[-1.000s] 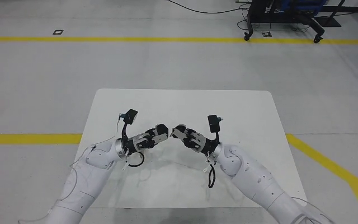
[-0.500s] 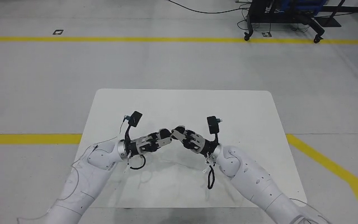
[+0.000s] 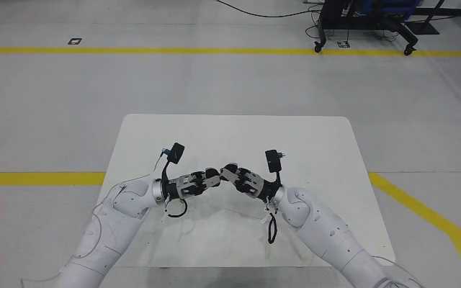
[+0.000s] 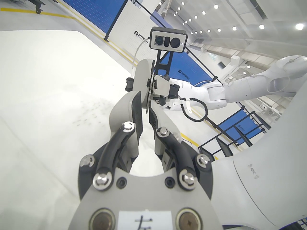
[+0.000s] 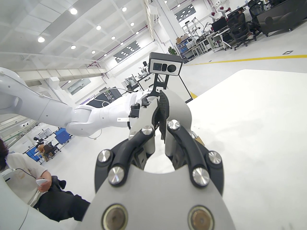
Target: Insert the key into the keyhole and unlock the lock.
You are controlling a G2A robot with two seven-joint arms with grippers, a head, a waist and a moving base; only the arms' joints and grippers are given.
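Note:
Above the middle of the white table (image 3: pixel 302 144) my two grippers meet tip to tip. The left gripper (image 3: pixel 215 173) points at the right gripper (image 3: pixel 230 171), and their fingertips touch or nearly touch. In the left wrist view the left gripper (image 4: pixel 146 104) has its pads drawn together, with the right gripper (image 4: pixel 150 84) end-on just beyond. In the right wrist view the right gripper (image 5: pixel 160 100) is shut with pads pressed together. A small brown and white piece (image 5: pixel 197 139) shows beside one finger. I cannot make out the key or the lock; the fingers hide them.
Bare tabletop lies all around the arms. Yellow floor lines run past the table on both sides and behind it. A dark wheeled cart (image 3: pixel 367 21) stands on the floor far behind the table.
The left gripper has moved toward the right gripper and closed the gap between the tips. The right gripper has barely shifted.

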